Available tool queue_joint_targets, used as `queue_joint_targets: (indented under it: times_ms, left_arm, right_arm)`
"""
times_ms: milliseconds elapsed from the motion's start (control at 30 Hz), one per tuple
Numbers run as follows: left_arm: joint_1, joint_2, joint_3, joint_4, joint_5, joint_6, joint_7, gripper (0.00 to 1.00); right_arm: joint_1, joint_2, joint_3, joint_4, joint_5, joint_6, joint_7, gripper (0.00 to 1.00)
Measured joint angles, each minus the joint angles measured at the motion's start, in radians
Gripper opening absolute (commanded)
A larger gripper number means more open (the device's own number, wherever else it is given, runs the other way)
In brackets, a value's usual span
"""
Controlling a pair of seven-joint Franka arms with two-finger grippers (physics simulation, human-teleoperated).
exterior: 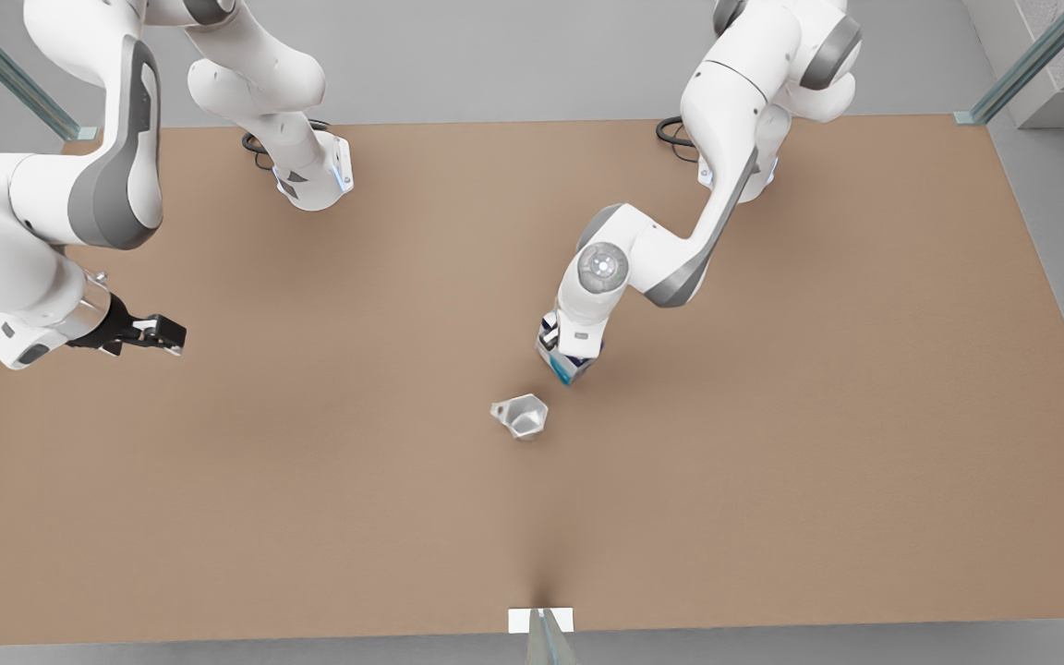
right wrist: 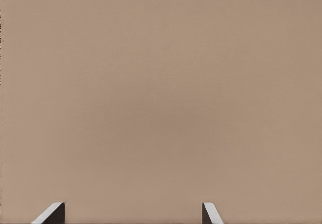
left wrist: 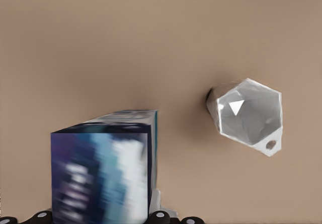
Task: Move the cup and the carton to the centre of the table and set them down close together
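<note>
Carton first: the small rectangular box carton (exterior: 569, 366), white and light blue with teal patches and a dark navy lettered end, sits pinched in my left claw (exterior: 572, 356) near the middle of the matte tan-brown bench (exterior: 772, 443). Whether its base touches the bench, I cannot tell. From my left wrist the carton (left wrist: 103, 171) looms close, flat-sided and sharp-edged, its navy face blurred.

Just beside it on the bench, apart from it, stands the little pale grey, silvery cup (exterior: 521, 416): tapered, faceted like cut metal, open mouth up. My left wrist camera looks straight down into the cup (left wrist: 249, 114), with a hexagonal rim and a small looped handle at one corner.

My right claw (exterior: 151, 334) waits at the front view's left, above bare bench, its fingers (right wrist: 52, 214) spread wide with nothing between them.
</note>
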Motion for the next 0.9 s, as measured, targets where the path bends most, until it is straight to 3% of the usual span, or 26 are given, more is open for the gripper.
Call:
queue_joint_targets:
  times_ms: [400,500,567,600,633,667,733,900]
  left_arm:
    - [0.002,-0.018,0.008,0.010,-0.021,-0.062,-0.002,1.00]
    - [0.002,-0.073,0.010,0.037,-0.032,-0.225,-0.009,1.00]
    - [0.001,-0.109,0.014,0.182,-0.054,-0.569,-0.017,1.00]
    - [0.011,-0.130,0.077,0.276,-0.066,-0.751,0.034,1.00]
    - [0.132,-0.202,0.119,0.291,-0.067,-0.797,0.347,1.00]
    - [0.263,-0.234,0.131,0.295,-0.042,-0.787,0.681,1.00]
    - [0.316,-0.236,0.131,0.269,0.038,-0.596,1.181,1.00]
    - [0.331,-0.249,0.182,0.204,0.121,-0.555,1.243,1.00]
  right_arm:
    - [-0.003,0.000,0.000,0.002,0.000,-0.003,0.000,1.00]
    - [-0.002,0.000,0.000,0.004,0.000,-0.004,0.001,1.00]
    - [-0.003,0.000,0.000,0.005,0.000,-0.004,0.001,1.00]
    - [-0.003,0.000,0.000,0.005,0.000,-0.004,0.002,1.00]
    - [-0.003,0.000,0.000,0.005,0.000,-0.006,0.002,1.00]
    - [-0.002,-0.001,0.000,0.005,0.000,-0.006,0.002,1.00]
    - [-0.003,0.000,0.000,0.006,0.000,-0.004,0.002,1.00]
    - [-0.001,0.000,0.000,0.004,0.002,0.012,0.002,1.00]
